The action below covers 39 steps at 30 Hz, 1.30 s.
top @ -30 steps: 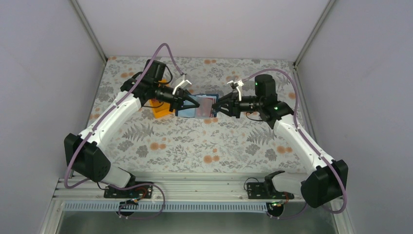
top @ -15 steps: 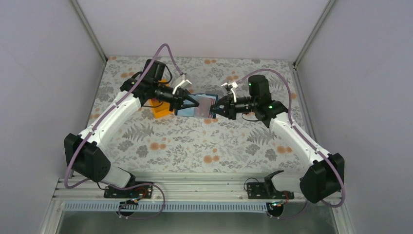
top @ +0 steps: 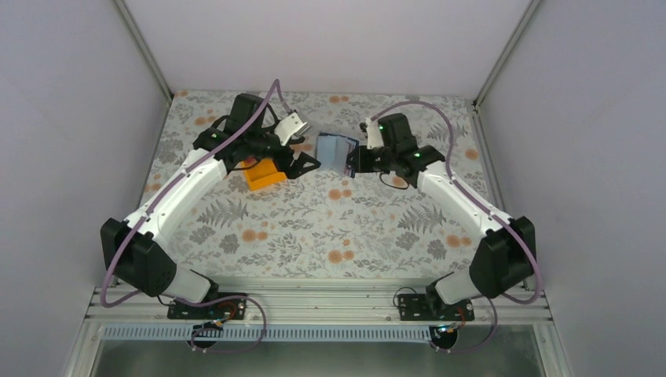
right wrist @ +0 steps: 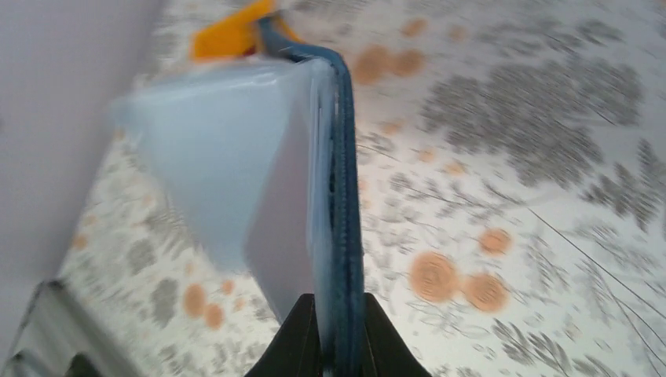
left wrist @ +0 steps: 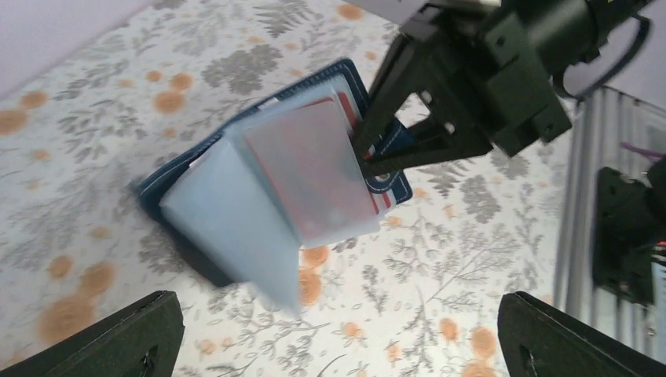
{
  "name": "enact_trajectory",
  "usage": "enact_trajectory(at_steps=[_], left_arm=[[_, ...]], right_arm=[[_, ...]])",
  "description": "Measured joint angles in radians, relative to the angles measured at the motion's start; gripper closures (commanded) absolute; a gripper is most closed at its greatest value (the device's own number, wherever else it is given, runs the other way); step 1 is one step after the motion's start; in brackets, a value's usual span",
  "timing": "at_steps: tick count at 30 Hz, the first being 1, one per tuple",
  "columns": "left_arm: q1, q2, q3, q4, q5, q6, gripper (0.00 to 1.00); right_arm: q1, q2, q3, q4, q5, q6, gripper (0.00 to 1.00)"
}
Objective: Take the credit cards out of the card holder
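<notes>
Since the earlier frame the left gripper (top: 301, 159) has let go of the wallet (top: 333, 151) and pulled back to the left; its jaws stand wide open and hold nothing. The right gripper (top: 351, 162) has carried the wallet to the upper centre of the top view; its fingers (right wrist: 302, 334) are closed tight on the blue edge. The wallet seems raised from the table (top: 314, 228), with its clear sleeves (left wrist: 236, 212) fanned open; a red card (left wrist: 314, 161) sits inside one sleeve; the orange tray (top: 263, 173) lies left of it.
</notes>
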<state>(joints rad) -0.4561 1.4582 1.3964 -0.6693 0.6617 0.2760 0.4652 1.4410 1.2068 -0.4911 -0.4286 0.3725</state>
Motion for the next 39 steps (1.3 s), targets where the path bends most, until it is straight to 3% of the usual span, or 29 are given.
enact_trajectory(at_steps=[4,9,15,27,39], left_arm=[[0.0,-0.016,0.0,0.003,-0.074,0.0,0.08],[-0.024,-0.01,0.0,0.011,-0.059,-0.012,0.09],[-0.064,0.046,0.0,0.02,-0.096,-0.05,0.05],[-0.052,0.053,-0.011,0.047,-0.322,-0.071,0.04],[0.033,0.019,-0.051,0.059,-0.401,-0.082,0.05]], right_arm=[[0.068,0.055,0.034,-0.065,0.213,0.073,0.96],[0.147,0.106,0.105,-0.084,0.304,0.126,0.96],[0.208,0.137,0.154,-0.056,0.274,0.16,0.96],[0.194,0.099,0.152,0.006,0.143,0.23,0.96],[0.171,0.071,0.127,0.061,0.012,0.248,0.96]])
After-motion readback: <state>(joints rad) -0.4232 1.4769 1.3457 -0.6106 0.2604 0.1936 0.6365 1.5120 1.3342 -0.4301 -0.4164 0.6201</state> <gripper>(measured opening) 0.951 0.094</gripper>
